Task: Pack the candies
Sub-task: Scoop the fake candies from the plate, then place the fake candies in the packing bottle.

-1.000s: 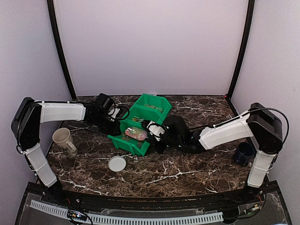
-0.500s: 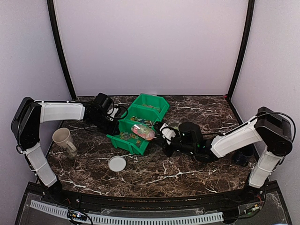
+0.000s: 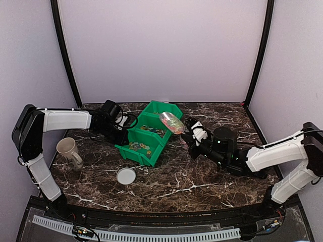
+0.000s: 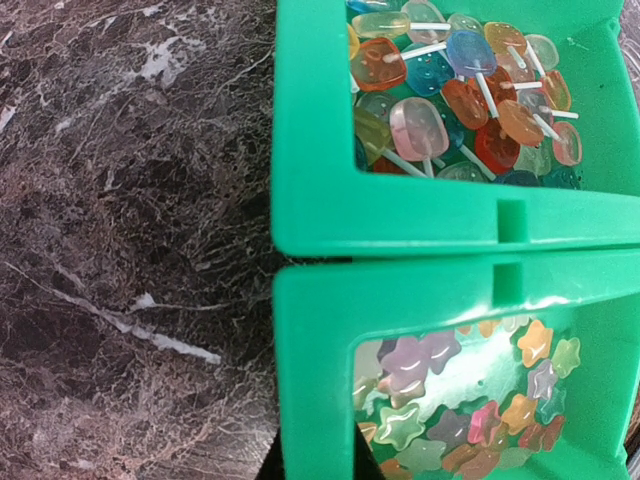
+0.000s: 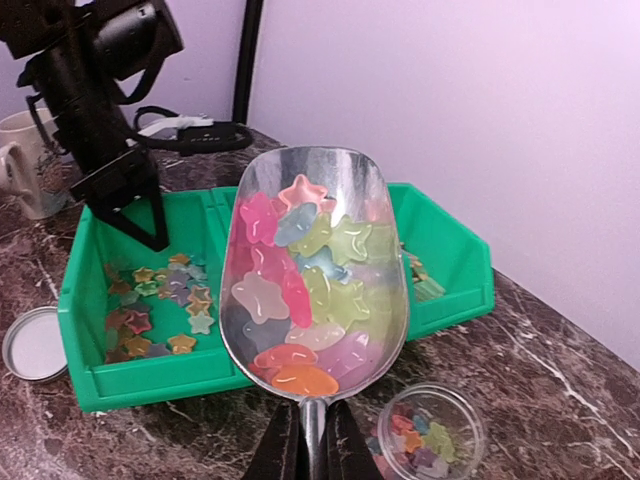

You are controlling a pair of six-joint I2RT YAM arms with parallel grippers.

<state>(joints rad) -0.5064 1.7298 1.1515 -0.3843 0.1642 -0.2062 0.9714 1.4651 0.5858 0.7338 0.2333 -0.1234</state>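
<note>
My right gripper [image 5: 313, 430] [image 3: 194, 137] is shut on the handle of a metal scoop [image 5: 310, 270] [image 3: 171, 122]. The scoop is full of translucent star candies [image 5: 300, 290] in pink, green, orange and blue. It hangs above the table, beside the green three-compartment bin [image 3: 137, 154] [image 5: 150, 370]. A small clear jar [image 5: 428, 432] with a few star candies stands just below the scoop's near end. My left gripper [image 4: 315, 465] [image 3: 123, 136] is shut on the bin's wall [image 4: 310, 400]. More star candies [image 4: 460, 400] and flat lollipop candies [image 4: 460, 90] lie in the bin.
A beige mug [image 3: 68, 149] stands at the left. A white round lid [image 3: 126, 176] [image 5: 35, 343] lies on the marble in front of the bin. The left arm [image 5: 100, 120] reaches over the bin's far left side.
My right gripper has lifted the loaded scoop out of the bin's near compartment and carried it up and to the right. The left gripper has not moved.
</note>
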